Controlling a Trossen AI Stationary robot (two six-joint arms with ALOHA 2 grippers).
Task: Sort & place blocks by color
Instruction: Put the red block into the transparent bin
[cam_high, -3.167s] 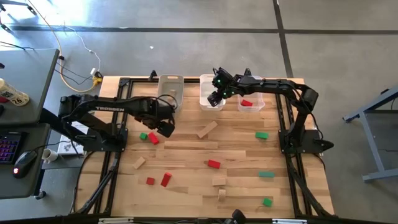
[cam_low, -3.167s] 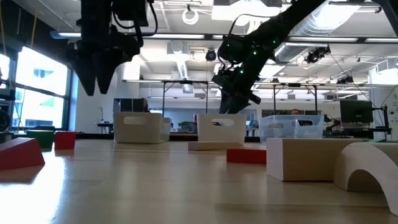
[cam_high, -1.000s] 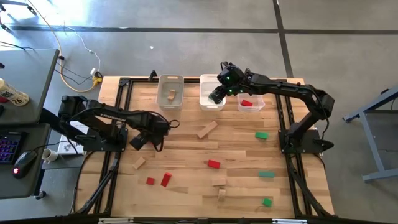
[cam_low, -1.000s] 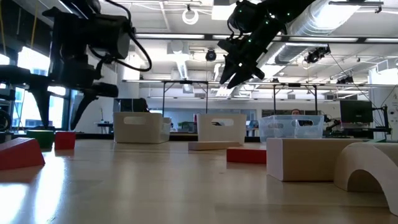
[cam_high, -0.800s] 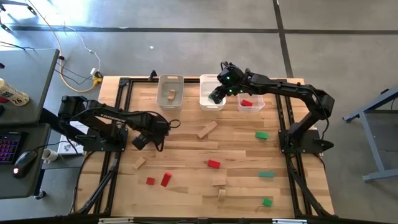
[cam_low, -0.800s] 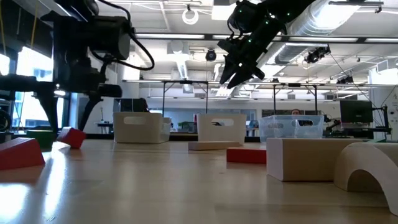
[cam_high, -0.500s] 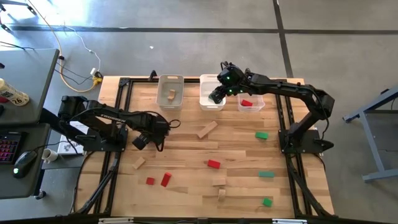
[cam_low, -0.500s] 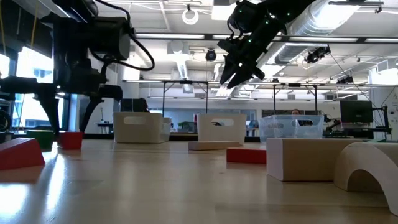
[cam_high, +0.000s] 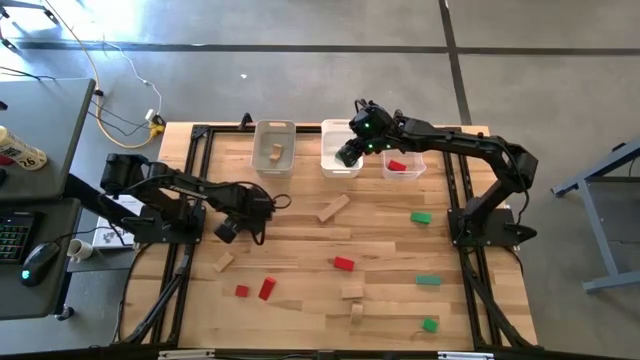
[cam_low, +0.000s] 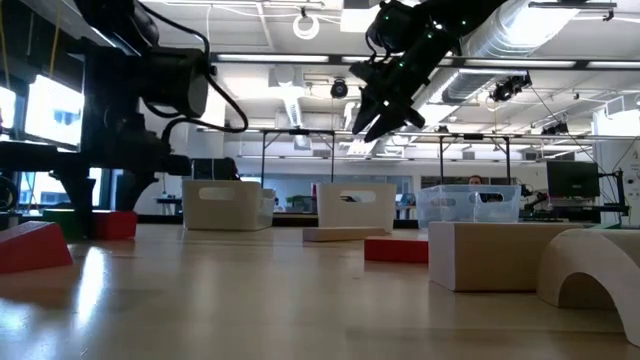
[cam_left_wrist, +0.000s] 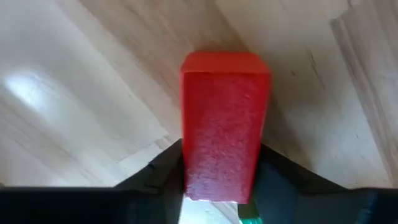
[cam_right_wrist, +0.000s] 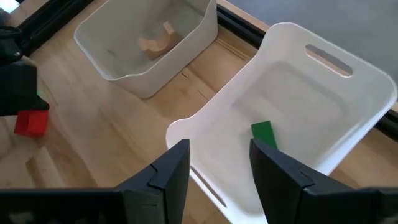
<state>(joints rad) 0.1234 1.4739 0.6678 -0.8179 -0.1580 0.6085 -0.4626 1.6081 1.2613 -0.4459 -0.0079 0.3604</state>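
The left gripper (cam_high: 243, 225) is sitting low over the table (cam_high: 300, 290) at centre-left of the high view, its fingers pinching a red block (cam_high: 246, 226) that it mostly hides. The right gripper (cam_high: 347, 158) is hanging at upper centre over the middle bin (cam_high: 330, 130), fingers spread and holding nothing. Left of that bin a second bin (cam_high: 274, 127) is holding a tan piece (cam_high: 277, 153); right of it a third bin (cam_high: 404, 172) is holding a red piece (cam_high: 397, 166). Red, green and tan blocks are lying scattered across the lower half, among them a tan plank (cam_high: 333, 208) at centre and a red bar (cam_high: 344, 264) below it.

In the low view the left gripper (cam_low: 96, 228) is standing at the left edge, touching down around the red block (cam_low: 116, 224). The right gripper (cam_low: 372, 122) is hanging high at upper centre.

In the left wrist view the red block (cam_left_wrist: 224, 124) is filling the centre, clamped between the dark fingers (cam_left_wrist: 155, 177).

In the right wrist view a green block (cam_right_wrist: 263, 134) is lying in the middle bin (cam_right_wrist: 348, 87) at centre right, seen between the parted fingers (cam_right_wrist: 165, 174).
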